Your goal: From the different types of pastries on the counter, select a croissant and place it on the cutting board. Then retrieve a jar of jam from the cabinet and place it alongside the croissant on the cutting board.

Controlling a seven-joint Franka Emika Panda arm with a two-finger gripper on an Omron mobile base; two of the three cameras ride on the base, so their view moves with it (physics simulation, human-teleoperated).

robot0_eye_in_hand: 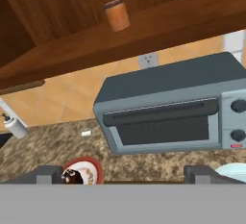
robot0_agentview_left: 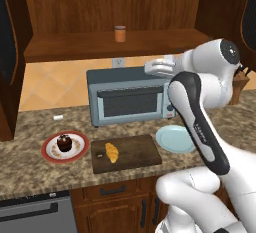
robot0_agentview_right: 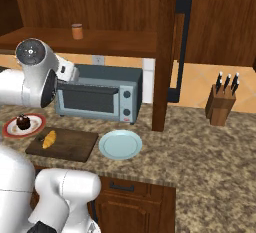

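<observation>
The croissant lies on the cutting board, toward its left end, and the board sits at the front edge of the counter. Just left of the board stands a plate with the chocolate cake on it. A second plate rests right of the board. Behind the board, against the back wall, stands the toaster oven. Above it, the jar of jam stands on the cabinet shelf. A knife block sits well to the right, near the counter's back edge.
</observation>
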